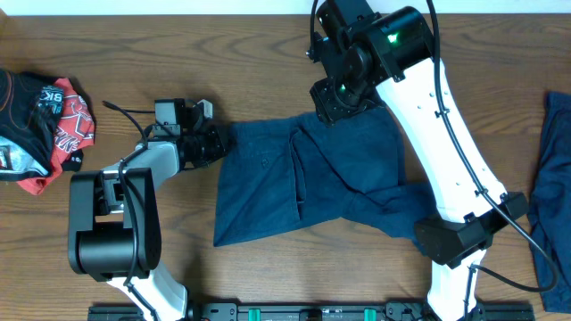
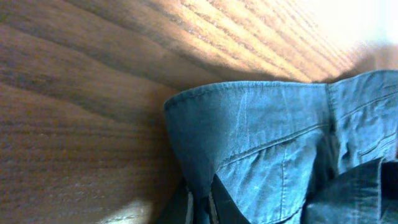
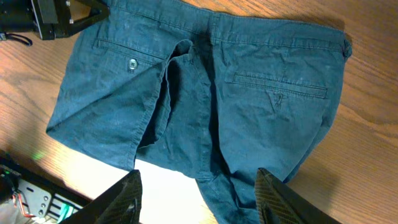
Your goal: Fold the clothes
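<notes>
As the left claw [image 1: 217, 143] clamps their corner, the clothes [image 1: 294, 178] lie beside it.

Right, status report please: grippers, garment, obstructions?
Left gripper shut on navy garment, waistband edge. Right gripper open above it. Red-black clothing far left, apart.

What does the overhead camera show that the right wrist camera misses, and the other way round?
Only overhead: a red-and-black garment at the far left, another blue cloth at the far right, and both arms whole. Only right wrist: the pocket stitching and the right gripper seen open over the cloth. Both: the navy pants spread on the wooden table, with the left gripper at their waistband corner.
</notes>
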Controlling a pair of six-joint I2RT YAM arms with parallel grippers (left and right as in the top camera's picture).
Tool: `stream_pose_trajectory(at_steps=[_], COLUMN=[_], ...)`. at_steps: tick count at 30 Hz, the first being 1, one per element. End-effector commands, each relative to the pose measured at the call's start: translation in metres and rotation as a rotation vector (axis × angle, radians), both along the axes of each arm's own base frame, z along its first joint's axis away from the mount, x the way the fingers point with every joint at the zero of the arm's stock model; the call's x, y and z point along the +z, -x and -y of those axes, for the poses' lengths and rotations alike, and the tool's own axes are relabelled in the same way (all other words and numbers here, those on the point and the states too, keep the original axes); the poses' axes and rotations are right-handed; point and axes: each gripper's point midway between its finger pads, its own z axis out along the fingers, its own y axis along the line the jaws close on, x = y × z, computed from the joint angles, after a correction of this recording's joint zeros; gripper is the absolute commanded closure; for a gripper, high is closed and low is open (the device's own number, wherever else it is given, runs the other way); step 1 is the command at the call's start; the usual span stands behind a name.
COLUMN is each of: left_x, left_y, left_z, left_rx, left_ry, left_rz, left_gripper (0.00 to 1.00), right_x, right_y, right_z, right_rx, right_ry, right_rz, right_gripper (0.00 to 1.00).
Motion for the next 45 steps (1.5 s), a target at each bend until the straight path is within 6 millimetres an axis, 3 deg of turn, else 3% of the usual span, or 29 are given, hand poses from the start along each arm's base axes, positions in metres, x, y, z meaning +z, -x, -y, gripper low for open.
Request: stream_pose_trajectory(at_steps=[1, 7, 11, 15, 18, 21, 26, 33, 37, 45], left_x=[0.003, 0.048, 0.075, 0.087, 0.088, 0.083, 0.074, 0.062, 0.058, 0.053], left_y=[0.0, -0.054, -0.085, -0.099, -0.102, -0.101, -0.095, -0.086, -0.086, -0.084], left_z=[0.011, 0.009, -0.007, -0.023, -0.038, -0.057, -0.082, -0.092, -0.098, -0.108], left_rx=[-0.036, 0.087, 0.184, 0.232, 0.269, 0.313, 0.369, 0.361, 0.385, 0.409], left_ry=[0.058, 0.153, 0.151, 0.13, 0.12, 0.106, 0.098, 0.06, 0.03, -0.021], left_rz=[0.022, 0.211, 0.307, 0.344, 0.345, 0.326, 0.276, 0.236, 0.23, 0.222], left_gripper=[0.94, 0.94, 0.94, 0.94, 0.94, 0.94, 0.94, 0.94, 0.94, 0.94], right_x=[0.011, 0.012, 0.013, 0.009, -0.005, -0.03, -0.08, -0.138, -0.154, -0.156], right_y=[0.007, 0.018, 0.03, 0.039, 0.044, 0.049, 0.049, 0.058, 0.064, 0.09], right_z=[-0.001, -0.015, -0.031, -0.045, -0.059, -0.077, -0.107, -0.144, -0.158, -0.196], right_rx=[0.012, 0.063, 0.104, 0.14, 0.162, 0.182, 0.201, 0.246, 0.269, 0.348], right_ry=[-0.02, -0.081, -0.117, -0.112, -0.1, -0.079, -0.043, -0.062, -0.07, -0.119], right_rz=[0.017, -0.027, -0.051, -0.065, -0.103, -0.162, -0.24, -0.357, -0.379, -0.371], right_gripper=[0.48, 0.53, 0.37, 0.36, 0.37, 0.45, 0.39, 0.39, 0.29, 0.19])
